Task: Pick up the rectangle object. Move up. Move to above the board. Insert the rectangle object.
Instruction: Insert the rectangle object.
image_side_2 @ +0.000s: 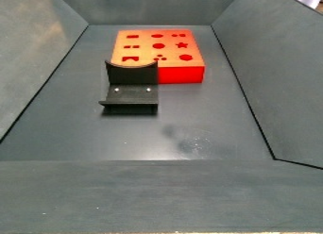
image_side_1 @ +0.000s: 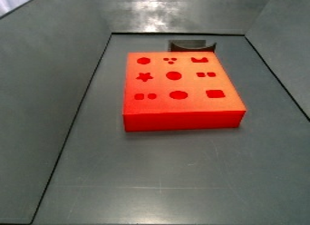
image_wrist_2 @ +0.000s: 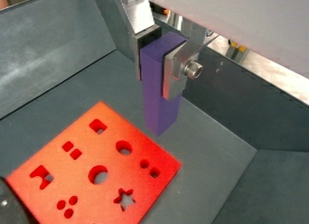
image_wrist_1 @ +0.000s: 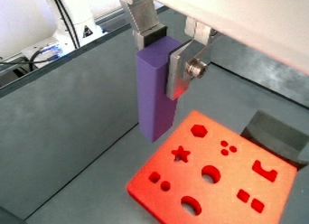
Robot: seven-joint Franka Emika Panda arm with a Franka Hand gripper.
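My gripper (image_wrist_1: 164,58) is shut on the purple rectangle object (image_wrist_1: 154,101), gripping its upper end between the silver fingers. The block hangs upright, high above the grey floor. In both wrist views its lower end sits beside the edge of the red board (image_wrist_1: 218,173), not over the holes. The gripper (image_wrist_2: 162,58), the block (image_wrist_2: 161,106) and the board (image_wrist_2: 103,169) also show in a wrist view. The board lies flat with its shaped cut-outs facing up in both side views (image_side_1: 182,88) (image_side_2: 158,54). The gripper is out of both side views.
The dark fixture (image_side_2: 128,87) stands on the floor against one side of the board, also seen in a side view (image_side_1: 190,43) and a wrist view (image_wrist_1: 284,137). Sloped grey walls (image_side_1: 72,102) enclose the floor.
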